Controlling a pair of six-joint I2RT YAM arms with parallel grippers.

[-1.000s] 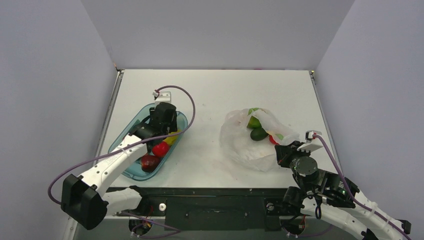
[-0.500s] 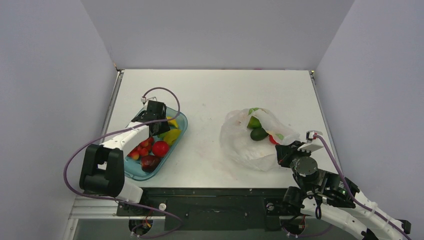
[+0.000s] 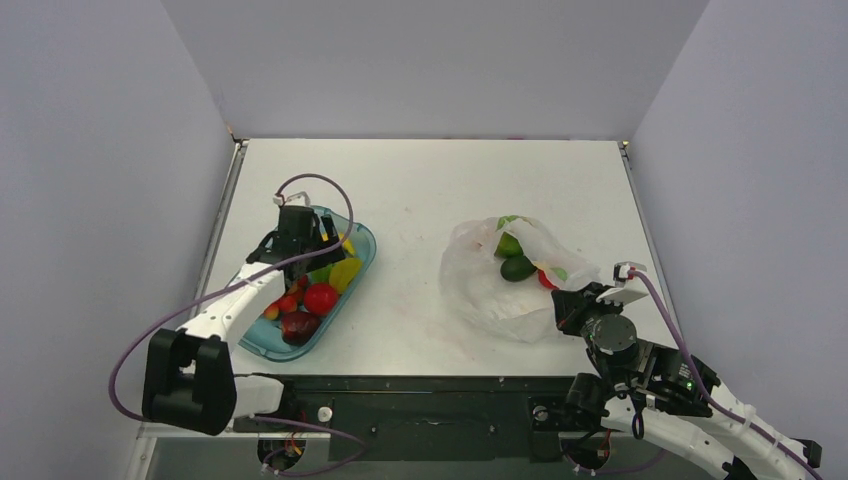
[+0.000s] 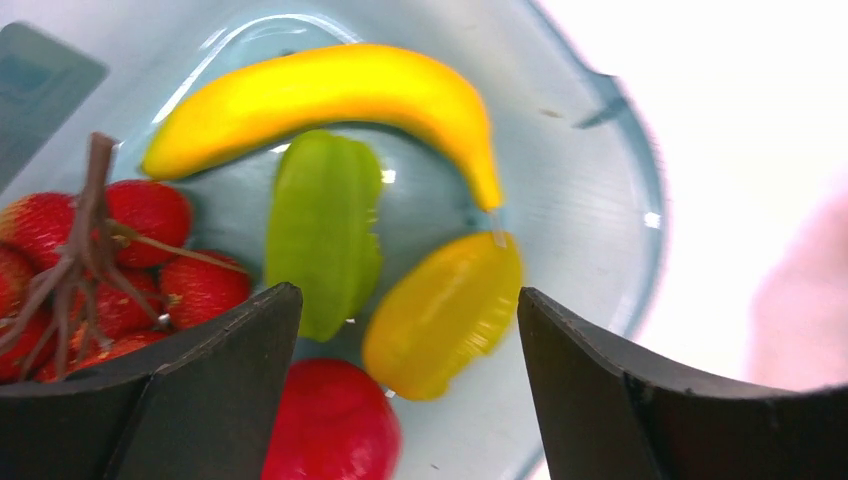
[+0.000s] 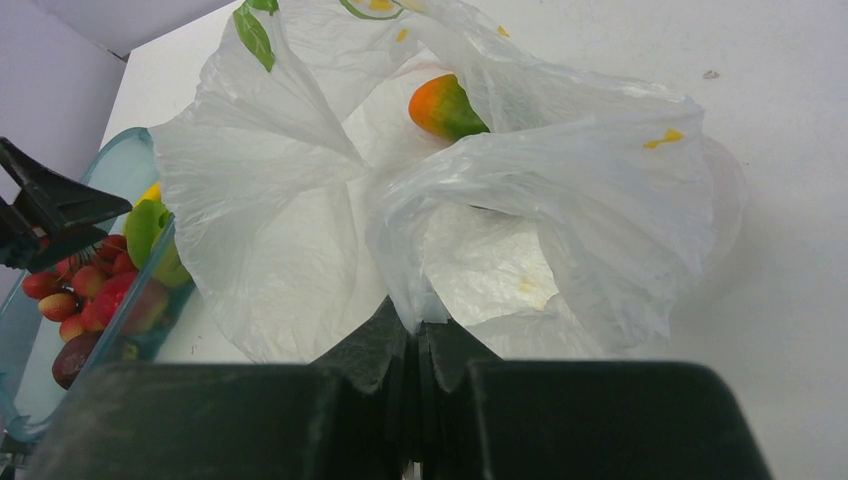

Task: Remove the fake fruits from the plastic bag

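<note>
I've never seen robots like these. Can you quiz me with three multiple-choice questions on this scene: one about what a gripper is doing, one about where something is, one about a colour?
1. What is the right gripper doing?
A) shut on the plastic bag
B) wide open, holding nothing
C) shut on a spoon

2. Where does the banana lie?
A) inside the plastic bag
B) between the right gripper's fingers
C) in the teal tray

3. What colour is the mango in the bag?
A) purple
B) orange and green
C) white

Answers:
1 A: its fingers pinch a fold of the bag.
2 C: the left wrist view shows it on the tray's floor among other fruits.
3 B: the right wrist view shows orange fading to green.
</note>
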